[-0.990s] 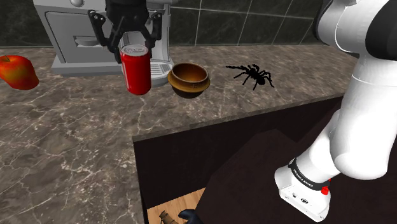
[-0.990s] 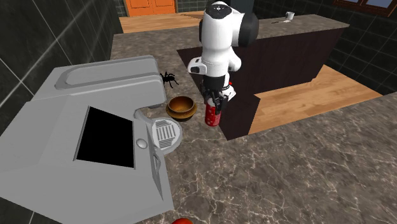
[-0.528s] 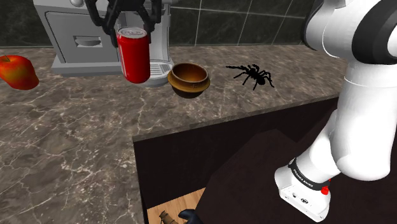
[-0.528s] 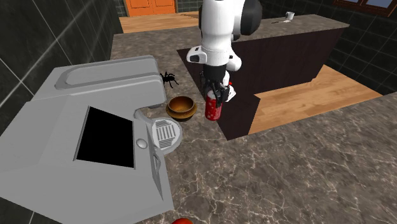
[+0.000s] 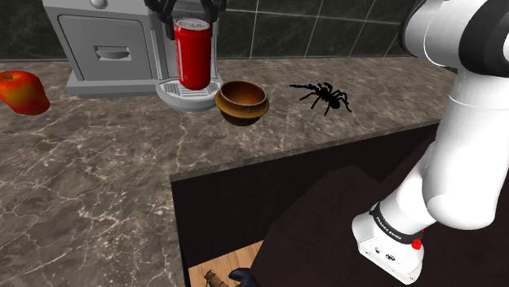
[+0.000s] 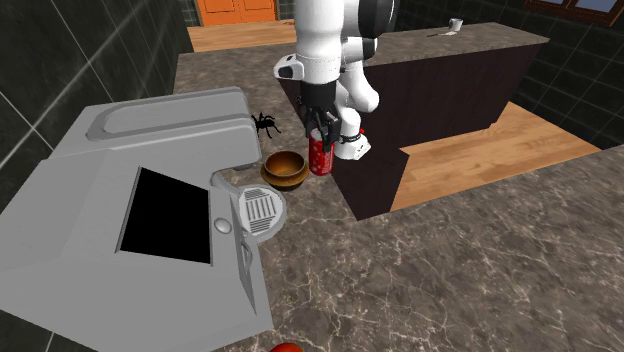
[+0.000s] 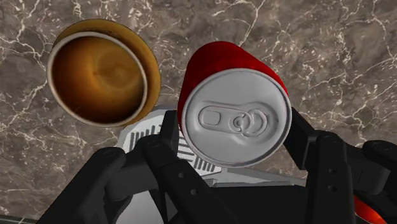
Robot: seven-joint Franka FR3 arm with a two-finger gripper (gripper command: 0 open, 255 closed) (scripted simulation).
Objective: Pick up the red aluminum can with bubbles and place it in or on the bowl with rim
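In the shoulder view, the coffee machine [image 5: 114,41] stands close behind and left of the tool [image 5: 193,16] and its clasped can [image 5: 195,57], with the drip tray [image 5: 189,94] just beneath. To the right the bowl [image 5: 241,101] sits open-topped, with nothing above it. Farther right lies a spider [image 5: 326,96]. Open worktop [image 5: 98,187] spreads on the near side, with an apple [image 5: 23,91] at far left.

Can [image 5: 194,54] clasped in the gripper [image 7: 234,127] above the counter [image 5: 98,187], bowl [image 5: 241,101] just to its right in the shoulder view, spider [image 5: 325,96] farther right, coffee machine [image 5: 106,41] behind, apple [image 5: 23,90] far left.
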